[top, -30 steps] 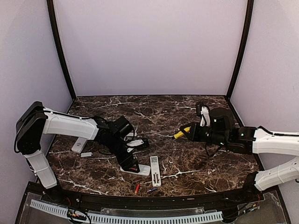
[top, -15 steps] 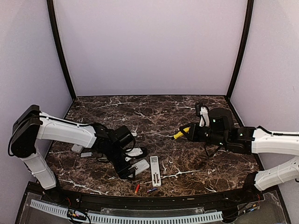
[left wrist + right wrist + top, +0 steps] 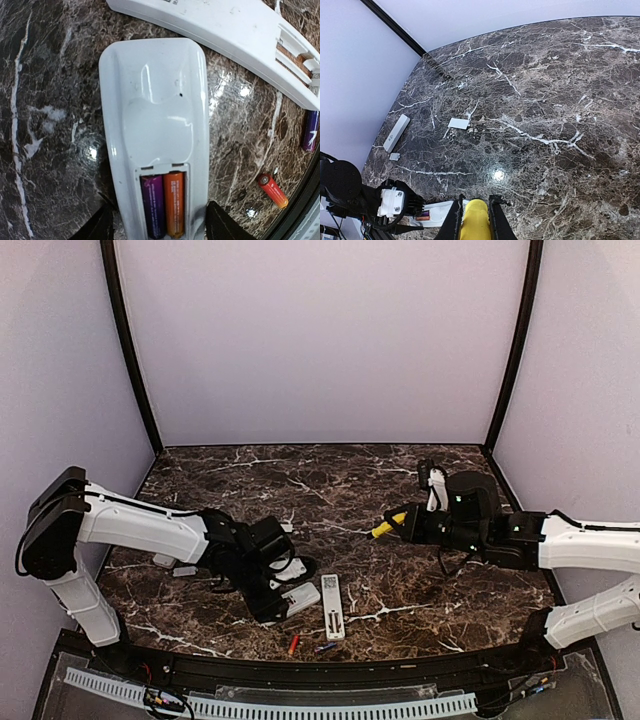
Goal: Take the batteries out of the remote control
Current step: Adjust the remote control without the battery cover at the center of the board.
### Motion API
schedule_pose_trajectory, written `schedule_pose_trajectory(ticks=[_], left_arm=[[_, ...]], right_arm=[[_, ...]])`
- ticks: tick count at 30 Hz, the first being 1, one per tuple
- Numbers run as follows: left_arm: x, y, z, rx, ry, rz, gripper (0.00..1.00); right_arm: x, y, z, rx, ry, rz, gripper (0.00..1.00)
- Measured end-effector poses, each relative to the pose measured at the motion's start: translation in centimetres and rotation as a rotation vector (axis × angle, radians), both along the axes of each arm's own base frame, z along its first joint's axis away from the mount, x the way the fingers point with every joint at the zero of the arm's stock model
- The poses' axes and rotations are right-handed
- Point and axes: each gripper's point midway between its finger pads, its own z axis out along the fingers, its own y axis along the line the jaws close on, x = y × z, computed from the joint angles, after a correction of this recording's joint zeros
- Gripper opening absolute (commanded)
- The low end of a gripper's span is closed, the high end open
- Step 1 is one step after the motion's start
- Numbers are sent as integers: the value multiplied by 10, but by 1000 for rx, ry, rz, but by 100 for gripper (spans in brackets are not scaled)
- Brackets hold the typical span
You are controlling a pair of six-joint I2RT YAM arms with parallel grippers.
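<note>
The left gripper point(image 3: 157, 227) is closing around a white plastic remote point(image 3: 155, 100); between its fingers sit purple and orange cylindrical batteries point(image 3: 164, 202), likely light and slick, best levered endwise.

Surface finishes being shown on the remote control point(image 3: 155, 125) and table point(image 3: 45, 90).
Glare is being reflected by the remote control's smooth, glossy white plastic and by the polished, marble-patterned table; the batteries point(image 3: 173, 200) are being shown in shiny orange and purple wrappers, the screwdriver point(image 3: 475, 222) handle in smooth yellow plastic.
</note>
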Motion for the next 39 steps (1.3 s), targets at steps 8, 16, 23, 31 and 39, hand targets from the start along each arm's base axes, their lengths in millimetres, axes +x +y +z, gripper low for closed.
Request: schedule_pose_trajectory(ticks=[8,16,23,31,39], left_arm=[[0,2,-1,18,-12,24,45],[7,5,1,24,-24,56,39],[49,2,18,-32,-89,85,38],[75,-25,13,-68,-118,29,41],[88,-30,17,-93,-130,54,80]], right_arm=[[1,1,-2,-5,-2,2,0],[8,5,3,-34,-32,4,0],[26,22,46,-26,-132,21,0],[30,25,52,-10,-150,20,0],[42,24,31,-60,-114,3,0]])
